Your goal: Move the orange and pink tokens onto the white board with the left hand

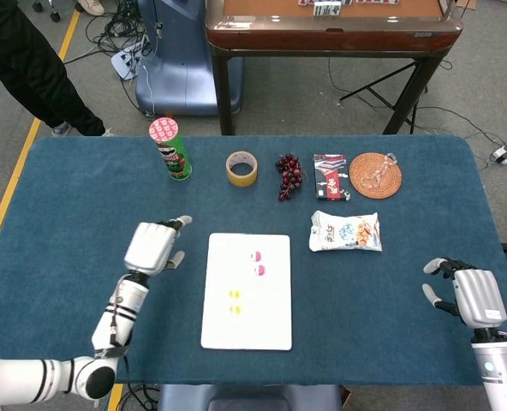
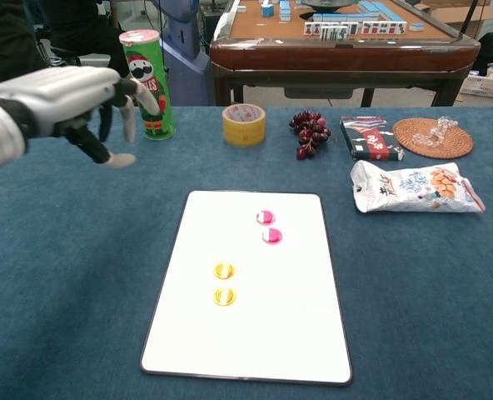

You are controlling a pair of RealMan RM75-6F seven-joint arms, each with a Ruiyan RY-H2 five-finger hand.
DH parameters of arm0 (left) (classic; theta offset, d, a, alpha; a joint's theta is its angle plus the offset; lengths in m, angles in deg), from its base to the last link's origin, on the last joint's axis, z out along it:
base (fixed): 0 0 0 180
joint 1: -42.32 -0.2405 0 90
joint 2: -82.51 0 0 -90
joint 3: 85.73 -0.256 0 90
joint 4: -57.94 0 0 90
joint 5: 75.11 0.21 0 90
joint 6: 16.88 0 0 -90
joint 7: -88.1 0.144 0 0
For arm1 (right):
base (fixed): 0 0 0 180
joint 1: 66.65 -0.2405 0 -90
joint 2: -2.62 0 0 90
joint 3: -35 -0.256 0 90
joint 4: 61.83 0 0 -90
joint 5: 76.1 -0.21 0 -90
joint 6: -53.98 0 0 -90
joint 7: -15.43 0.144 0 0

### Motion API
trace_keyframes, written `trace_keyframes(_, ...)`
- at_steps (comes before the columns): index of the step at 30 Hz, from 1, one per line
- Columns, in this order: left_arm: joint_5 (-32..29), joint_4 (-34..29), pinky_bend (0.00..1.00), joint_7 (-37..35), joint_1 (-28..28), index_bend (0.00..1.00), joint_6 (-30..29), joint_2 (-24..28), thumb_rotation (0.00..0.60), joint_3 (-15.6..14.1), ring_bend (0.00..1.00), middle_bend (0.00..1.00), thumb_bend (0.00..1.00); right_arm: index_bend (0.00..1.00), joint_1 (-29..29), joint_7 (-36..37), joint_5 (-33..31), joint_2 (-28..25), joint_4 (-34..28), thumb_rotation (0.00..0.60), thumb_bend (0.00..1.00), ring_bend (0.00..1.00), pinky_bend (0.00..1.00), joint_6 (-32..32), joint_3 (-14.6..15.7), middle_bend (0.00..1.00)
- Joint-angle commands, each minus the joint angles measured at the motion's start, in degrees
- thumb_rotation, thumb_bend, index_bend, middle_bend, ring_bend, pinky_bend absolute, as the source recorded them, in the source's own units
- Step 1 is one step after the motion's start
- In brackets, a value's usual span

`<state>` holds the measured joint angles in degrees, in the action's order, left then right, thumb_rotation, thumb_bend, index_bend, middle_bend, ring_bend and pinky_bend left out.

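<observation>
The white board (image 1: 247, 291) lies flat near the lower centre of the head view on the blue tabletop (image 1: 82, 205), and all four tokens sit on it. The two pink tokens (image 2: 268, 227) rest in the board's upper half, one just above the other and slightly apart, while the two orange tokens (image 2: 223, 282) lie below and to the left of them, also stacked one above the other with a small gap. The left hand (image 1: 153, 247) hovers to the left of the board, apart from it, with its fingers spread and nothing held; in the chest view it shows at the upper left of the frame, raised above the tabletop in front of the green chips can (image 2: 146, 82). The right hand (image 1: 463, 293) sits at the lower right edge of the head view, well apart from the board, fingers parted and holding nothing. Along the top of the tabletop, from left to right, stand the can, a roll of tape (image 1: 241, 168), a bunch of dark grapes (image 1: 289, 175), a small dark packet (image 1: 331, 176) and a round woven coaster (image 1: 375, 175). A white snack bag (image 1: 346, 232) lies just right of the board's upper corner.
</observation>
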<state>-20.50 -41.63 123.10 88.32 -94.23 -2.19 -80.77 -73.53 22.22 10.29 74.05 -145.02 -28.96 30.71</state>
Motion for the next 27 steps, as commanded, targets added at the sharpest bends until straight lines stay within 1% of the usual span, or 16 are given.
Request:
trace_keyframes(1,4.18,-2.89,0.66,-4.68,-6.12,0.27,-4.88,5.38,0.600,-3.15,0.39,0.33,0.30,0.47,-0.26,-1.11,-0.11,-0.68,-1.17,0.600,0.25,0.50,0.61,0.15,-0.23,0.50)
trace_keyframes(4,5.38,-3.80,0.63,-7.07,-9.77,0.27,-6.85,8.99,0.600,-4.79,0.36,0.30,0.30,0.47,-0.44,-1.83,-0.14,-1.18,-2.25,0.600,0.25,0.50,0.61,0.12,-0.46,0.50)
trace_keyframes(8,7.58,-3.33,0.61,-10.77,-15.33,0.27,-9.91,13.42,0.600,-7.18,0.35,0.29,0.30,0.47,-0.87,-2.32,-0.26,-1.92,-3.74,0.600,0.25,0.50,0.61,0.25,-0.94,0.50)
trace_keyframes(12,9.14,-2.24,0.60,-14.38,-20.36,0.27,-12.67,16.24,0.600,-8.72,0.35,0.29,0.30,0.47,-1.46,-2.03,-0.67,-2.63,-4.95,0.600,0.25,0.50,0.61,0.81,-1.51,0.50)
trace_keyframes(16,9.97,-0.63,0.59,-18.28,-25.66,0.27,-16.53,18.06,0.600,-8.85,0.34,0.29,0.30,0.47,-1.75,-2.19,-1.18,-3.13,-5.78,0.600,0.25,0.50,0.61,1.06,-1.90,0.50)
trace_keyframes(20,10.35,1.23,0.59,-20.89,-29.85,0.27,-19.04,18.84,0.600,-8.66,0.34,0.29,0.30,0.47,-1.59,-2.41,-1.57,-3.53,-6.40,0.600,0.25,0.50,0.61,0.99,-1.89,0.50)
trace_keyframes(24,11.71,2.83,0.59,-21.60,-32.71,0.27,-20.80,18.78,0.600,-8.33,0.34,0.29,0.30,0.47,-1.30,-2.59,-1.64,-3.99,-7.05,0.600,0.25,0.50,0.61,0.62,-1.78,0.50)
trace_keyframes(27,13.19,4.31,0.59,-20.47,-33.86,0.27,-21.95,18.02,0.600,-7.64,0.34,0.29,0.30,0.47,-1.15,-2.73,-1.69,-4.09,-7.21,0.600,0.25,0.50,0.61,0.55,-1.60,0.50)
